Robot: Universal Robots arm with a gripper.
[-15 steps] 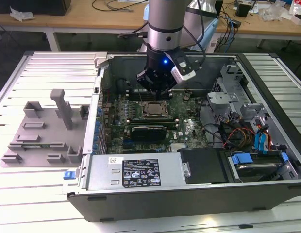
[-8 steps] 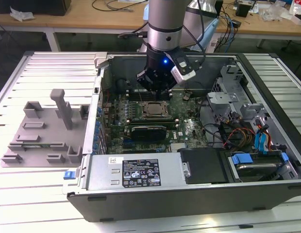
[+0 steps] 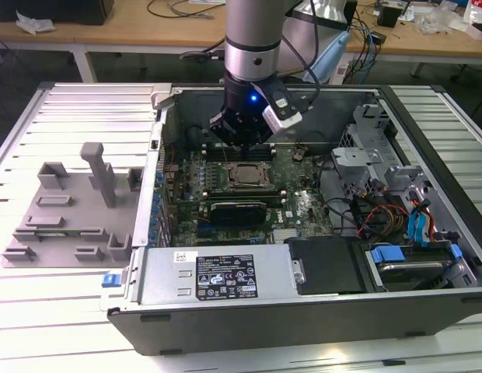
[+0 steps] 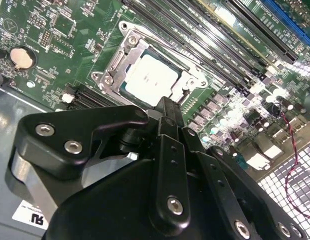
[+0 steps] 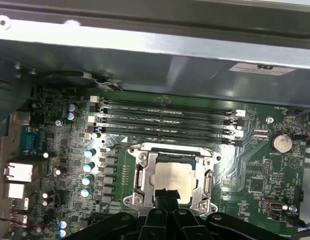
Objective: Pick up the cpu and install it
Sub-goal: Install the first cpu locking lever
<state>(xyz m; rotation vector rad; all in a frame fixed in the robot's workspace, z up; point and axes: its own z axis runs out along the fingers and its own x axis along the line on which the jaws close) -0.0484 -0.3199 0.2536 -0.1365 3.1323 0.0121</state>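
The cpu (image 3: 242, 176) lies flat in the motherboard socket inside the open computer case, its silvery-white top showing in both wrist views (image 4: 152, 80) (image 5: 175, 176). A metal socket frame (image 5: 145, 175) surrounds it. My gripper (image 3: 242, 148) hangs just above the socket, slightly toward the back of the case. In both wrist views its black fingertips (image 4: 167, 105) (image 5: 167, 194) are pressed together with nothing between them, and they sit at the cpu's edge, apart from it.
Memory slots (image 5: 165, 117) run beside the socket. A drive cage and cables (image 3: 396, 194) fill the case on the exterior view's right. The power supply (image 3: 218, 276) sits at the front. A gray tray (image 3: 70, 210) with raised holders lies outside the case on the exterior view's left.
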